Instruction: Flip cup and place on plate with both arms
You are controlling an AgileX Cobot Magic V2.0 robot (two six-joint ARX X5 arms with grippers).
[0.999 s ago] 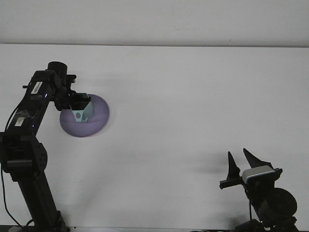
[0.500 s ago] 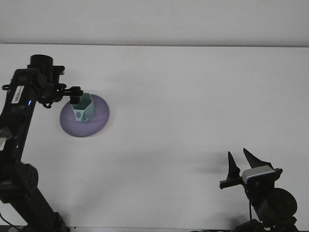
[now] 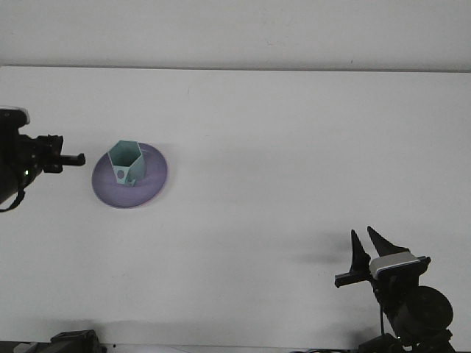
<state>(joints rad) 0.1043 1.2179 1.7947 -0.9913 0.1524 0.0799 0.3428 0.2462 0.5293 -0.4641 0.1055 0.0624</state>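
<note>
The teal cup (image 3: 125, 163) is standing mouth-up on the purple plate (image 3: 151, 184), so the task is looking essentially finished, with the left claw (image 3: 72, 158) sitting clear beside it, its spread unreadable, and the right claw (image 3: 365, 247) idling open and empty.

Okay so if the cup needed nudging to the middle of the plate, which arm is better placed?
Probably the left. The left gripper sits just beside the purple plate, much higher than the upright teal cup. The right gripper stands open at the table's near right corner, far across from them.
</note>
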